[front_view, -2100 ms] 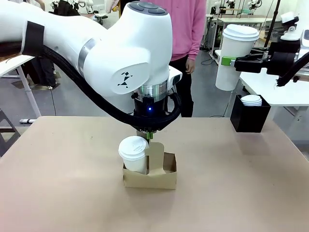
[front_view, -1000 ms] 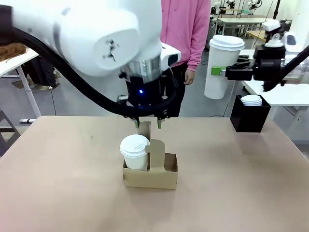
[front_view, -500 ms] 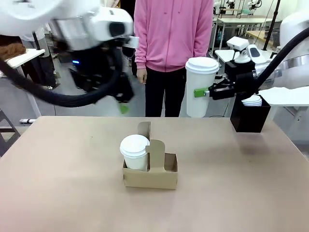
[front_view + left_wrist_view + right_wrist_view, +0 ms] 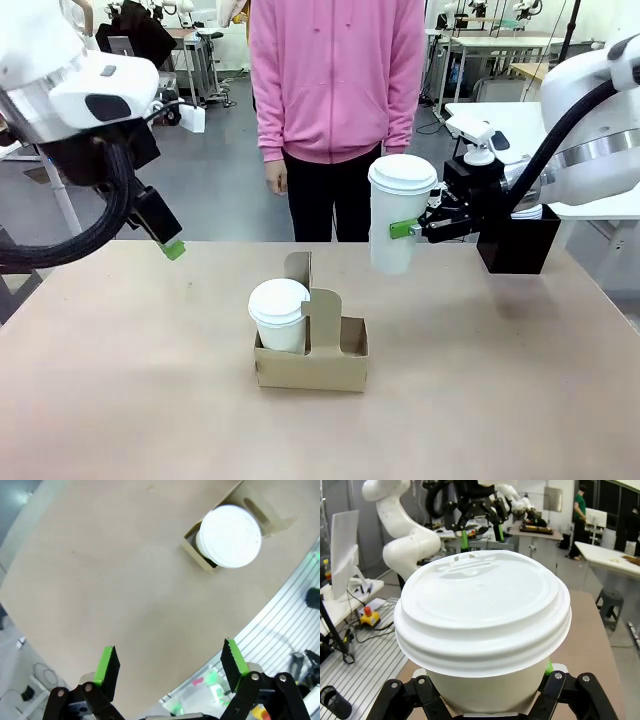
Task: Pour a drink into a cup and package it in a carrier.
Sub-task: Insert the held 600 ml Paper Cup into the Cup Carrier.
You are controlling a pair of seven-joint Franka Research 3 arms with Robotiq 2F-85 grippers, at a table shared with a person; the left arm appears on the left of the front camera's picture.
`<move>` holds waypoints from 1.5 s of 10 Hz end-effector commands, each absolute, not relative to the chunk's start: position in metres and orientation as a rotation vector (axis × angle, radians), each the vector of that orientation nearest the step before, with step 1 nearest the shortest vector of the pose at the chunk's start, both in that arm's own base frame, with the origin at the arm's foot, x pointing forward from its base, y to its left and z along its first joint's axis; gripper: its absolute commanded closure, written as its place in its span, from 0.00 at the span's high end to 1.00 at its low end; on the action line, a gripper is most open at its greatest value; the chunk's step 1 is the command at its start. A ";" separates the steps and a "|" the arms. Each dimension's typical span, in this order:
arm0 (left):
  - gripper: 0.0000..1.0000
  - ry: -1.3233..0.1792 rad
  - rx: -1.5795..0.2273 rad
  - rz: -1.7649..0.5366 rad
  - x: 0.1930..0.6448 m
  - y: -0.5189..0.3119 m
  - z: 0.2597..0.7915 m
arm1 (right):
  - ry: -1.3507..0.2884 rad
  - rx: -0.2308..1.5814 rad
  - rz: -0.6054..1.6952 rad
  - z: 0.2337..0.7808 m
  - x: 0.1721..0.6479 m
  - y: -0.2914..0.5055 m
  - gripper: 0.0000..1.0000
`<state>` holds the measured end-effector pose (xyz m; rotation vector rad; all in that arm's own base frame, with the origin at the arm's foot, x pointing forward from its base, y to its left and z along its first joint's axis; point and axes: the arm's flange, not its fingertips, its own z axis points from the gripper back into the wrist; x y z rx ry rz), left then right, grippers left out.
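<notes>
Tall white lidded paper cup [image 4: 400,215] clamped upright in right gripper [image 4: 405,229] near table's far edge, poised for empty hole of brown cardboard carrier [image 4: 310,368]; left gripper [image 4: 170,664] spread wide, holding nothing.

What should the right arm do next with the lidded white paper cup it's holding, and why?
Probably carry the lidded white paper cup, clamped in the right gripper, leftward over the empty hole of the brown cardboard carrier. The other hole already holds a second white cup, and the open left gripper is well aside.
</notes>
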<state>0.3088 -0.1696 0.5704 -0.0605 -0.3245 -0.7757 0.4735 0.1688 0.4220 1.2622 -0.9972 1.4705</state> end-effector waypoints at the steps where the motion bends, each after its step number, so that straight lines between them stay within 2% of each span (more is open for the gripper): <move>1: 1.00 -0.309 -0.064 -0.784 0.306 -0.173 0.582 | -1.007 1.247 1.473 0.434 0.472 0.166 0.80; 3: 1.00 -0.322 -0.061 -0.779 0.308 -0.171 0.574 | -1.003 1.256 1.472 0.425 0.474 0.167 0.80; 5: 1.00 -0.390 -0.153 -0.867 0.315 -0.132 0.550 | -0.930 1.420 1.491 0.413 0.479 0.189 0.80; 7: 1.00 -0.527 -0.138 -0.895 0.314 -0.096 0.526 | -0.882 1.519 1.503 0.392 0.484 0.212 0.80; 10: 1.00 -0.608 -0.154 -0.990 0.309 -0.062 0.494 | -0.818 1.621 1.506 0.365 0.479 0.238 0.80; 12: 1.00 -0.601 -0.255 -1.093 0.313 -0.041 0.471 | -0.792 1.652 1.511 0.350 0.479 0.244 0.80; 15: 1.00 -0.619 -0.332 -1.128 0.317 -0.019 0.445 | -0.745 1.681 1.517 0.328 0.479 0.256 0.80</move>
